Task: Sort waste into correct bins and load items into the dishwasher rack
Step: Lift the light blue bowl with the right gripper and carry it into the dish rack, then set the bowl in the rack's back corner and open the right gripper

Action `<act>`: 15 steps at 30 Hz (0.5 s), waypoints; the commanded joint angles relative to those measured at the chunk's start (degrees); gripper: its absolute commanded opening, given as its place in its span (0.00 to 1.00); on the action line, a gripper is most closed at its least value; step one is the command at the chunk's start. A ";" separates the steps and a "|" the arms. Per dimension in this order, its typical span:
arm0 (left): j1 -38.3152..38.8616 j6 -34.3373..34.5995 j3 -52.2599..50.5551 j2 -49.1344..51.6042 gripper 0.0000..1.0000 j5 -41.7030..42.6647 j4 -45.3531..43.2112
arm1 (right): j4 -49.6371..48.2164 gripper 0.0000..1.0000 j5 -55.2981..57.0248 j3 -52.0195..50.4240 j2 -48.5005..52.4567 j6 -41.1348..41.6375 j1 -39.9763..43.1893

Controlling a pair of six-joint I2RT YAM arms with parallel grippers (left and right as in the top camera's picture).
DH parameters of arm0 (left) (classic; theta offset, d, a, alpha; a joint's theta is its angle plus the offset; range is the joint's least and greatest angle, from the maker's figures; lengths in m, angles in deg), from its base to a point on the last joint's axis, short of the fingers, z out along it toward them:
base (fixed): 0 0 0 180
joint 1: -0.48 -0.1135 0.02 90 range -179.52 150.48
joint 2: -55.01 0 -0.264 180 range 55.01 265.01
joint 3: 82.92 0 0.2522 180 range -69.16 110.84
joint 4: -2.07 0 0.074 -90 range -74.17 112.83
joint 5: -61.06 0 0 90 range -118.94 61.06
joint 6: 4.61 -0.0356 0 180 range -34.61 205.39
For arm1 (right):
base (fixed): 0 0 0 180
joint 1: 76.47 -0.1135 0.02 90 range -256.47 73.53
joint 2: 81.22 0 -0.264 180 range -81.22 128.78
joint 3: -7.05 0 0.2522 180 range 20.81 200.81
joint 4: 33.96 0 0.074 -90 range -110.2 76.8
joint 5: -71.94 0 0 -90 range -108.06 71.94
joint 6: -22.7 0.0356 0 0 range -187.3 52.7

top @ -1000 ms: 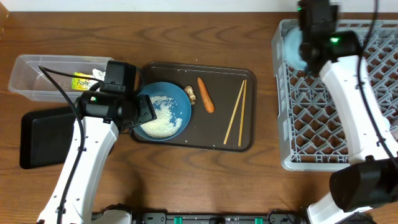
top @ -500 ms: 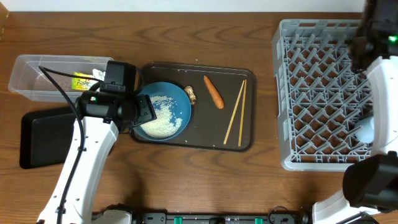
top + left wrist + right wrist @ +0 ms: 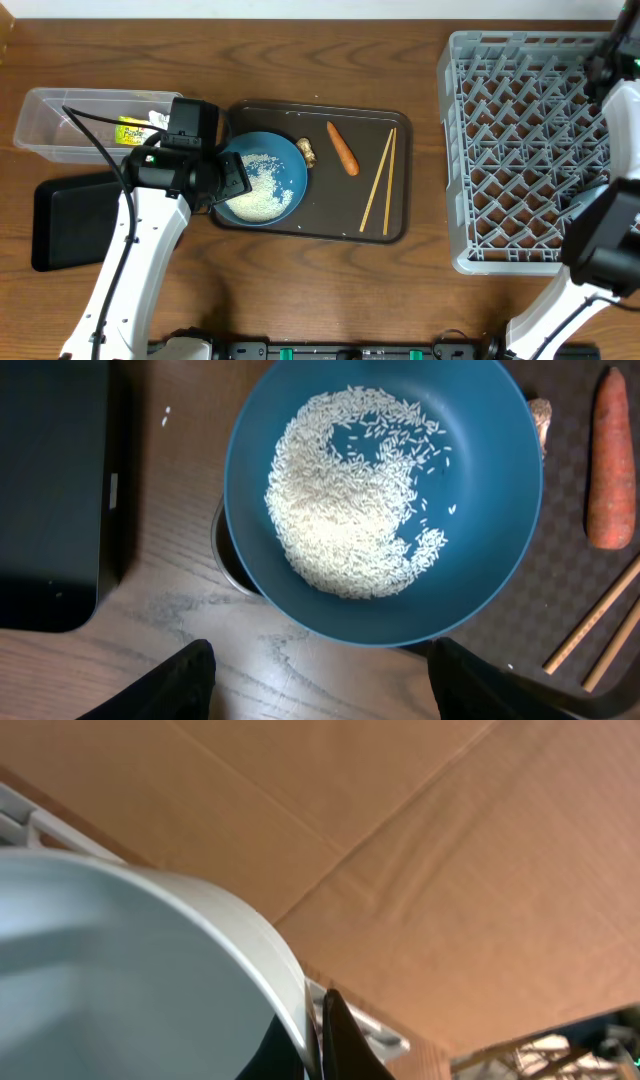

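Note:
The dark blue plate-bowl [image 3: 262,180] with loose white rice [image 3: 345,510] sits at the left end of the brown serving tray [image 3: 400,225]. My left gripper [image 3: 320,685] is open, its fingers on either side of the bowl's near rim and not touching it. An orange carrot [image 3: 343,148], a brownish scrap [image 3: 307,152] and wooden chopsticks [image 3: 378,182] lie on the tray. My right gripper [image 3: 312,1045] is shut on the rim of the light blue bowl [image 3: 120,970], at the right edge of the grey rack [image 3: 530,150]. A pale cup is in view at the rack's near right, partly behind my right arm.
A clear tub [image 3: 60,110] at the far left holds the yellow-green wrapper [image 3: 130,130]. The flat black tray [image 3: 70,220] lies in front of it. Cardboard [image 3: 450,850] fills the right wrist view behind the bowl.
My right arm has swung the light blue bowl from the rack's far-left corner to its right edge, out of the overhead view. The carrot lies slightly further right. The left arm is still.

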 commanded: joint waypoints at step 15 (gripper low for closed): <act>-0.24 -0.52 0.52 -0.26 0.69 -0.63 -0.52 | -11.58 0.01 2.14 0.22 13.46 -17.35 -3.91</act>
